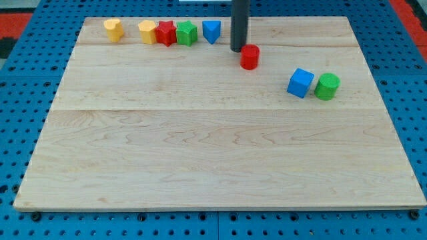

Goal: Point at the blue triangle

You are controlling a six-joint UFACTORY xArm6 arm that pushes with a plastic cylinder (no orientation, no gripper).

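A: Start big. What's there?

B: The wooden board (pixel 220 153), then my rod; my tip (pixel 238 50) rests at about one o'clock of the board's middle, just beside the red cylinder (pixel 249 57).

A: And the blue triangle (pixel 211 30)?

B: At ten o'clock from my tip, near it, ending the row beside the green block (pixel 187 33).

A: Handling?

B: Probably light, stiff, quick to slide. There is no pincer to open or shut, so nothing gets held; I'd only aim at its near face.

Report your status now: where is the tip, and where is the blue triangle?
My tip beside red cylinder, at its left. Blue triangle just left of rod, not touched. Nothing between.
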